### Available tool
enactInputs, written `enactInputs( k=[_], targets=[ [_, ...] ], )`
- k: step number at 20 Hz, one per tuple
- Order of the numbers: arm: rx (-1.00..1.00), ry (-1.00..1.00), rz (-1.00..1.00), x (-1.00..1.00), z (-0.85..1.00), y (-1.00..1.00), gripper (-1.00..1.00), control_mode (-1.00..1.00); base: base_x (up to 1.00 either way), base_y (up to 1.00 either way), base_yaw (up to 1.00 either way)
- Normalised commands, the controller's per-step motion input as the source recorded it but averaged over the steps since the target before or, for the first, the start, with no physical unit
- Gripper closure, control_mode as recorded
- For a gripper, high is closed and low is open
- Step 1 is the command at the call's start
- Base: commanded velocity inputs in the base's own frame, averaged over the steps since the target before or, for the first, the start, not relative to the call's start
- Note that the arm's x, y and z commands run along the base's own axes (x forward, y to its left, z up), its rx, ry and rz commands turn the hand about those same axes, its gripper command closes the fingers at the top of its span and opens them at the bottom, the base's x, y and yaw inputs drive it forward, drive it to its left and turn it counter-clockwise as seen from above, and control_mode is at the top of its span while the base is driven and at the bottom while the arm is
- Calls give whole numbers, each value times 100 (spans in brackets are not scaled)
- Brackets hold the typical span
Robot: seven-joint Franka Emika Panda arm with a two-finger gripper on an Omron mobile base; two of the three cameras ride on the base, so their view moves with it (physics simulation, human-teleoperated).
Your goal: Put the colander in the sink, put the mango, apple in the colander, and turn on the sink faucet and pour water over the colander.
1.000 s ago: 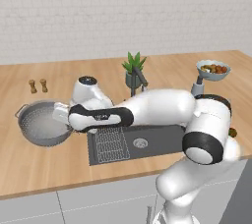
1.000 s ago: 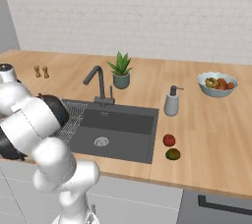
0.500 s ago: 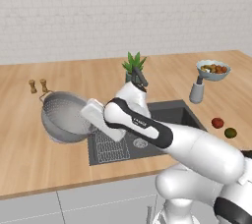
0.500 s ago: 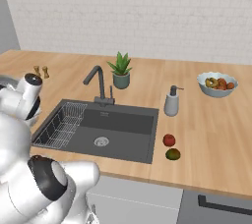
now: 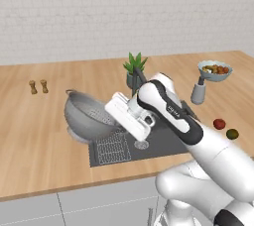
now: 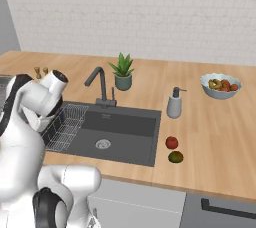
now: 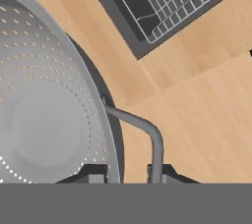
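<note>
The wooden counter (image 5: 34, 136) carries the dark sink (image 6: 120, 132) with its wire rack (image 5: 113, 146), the colander (image 5: 89, 116) hangs tilted above the counter just left of the sink, its loop handle (image 7: 147, 134) pinched in the closed gripper (image 7: 127, 173), while the apple (image 6: 171, 142) and mango (image 6: 175, 157) lie right of the sink

White brick wall (image 5: 124, 12) behind, light wood counter (image 5: 34, 136) across the room, pale grey cabinet fronts (image 5: 99, 205) below, even flat lighting.

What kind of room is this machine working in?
Most likely a kitchen, though computer-rendered: a wooden counter holds a dark recessed sink with a faucet, and a bowl of fruit sits near a soap dispenser.
</note>
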Motion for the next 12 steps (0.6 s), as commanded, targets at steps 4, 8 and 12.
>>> enactInputs(
  k=[4,8,12],
  targets=[
    [-5,22,1,-23,18,-76,100,-100,0,0,0],
    [-11,5,5,-17,1,-86,100,-100,0,0,0],
    [-16,0,10,-10,0,-90,100,-100,0,0,0]
  ],
)
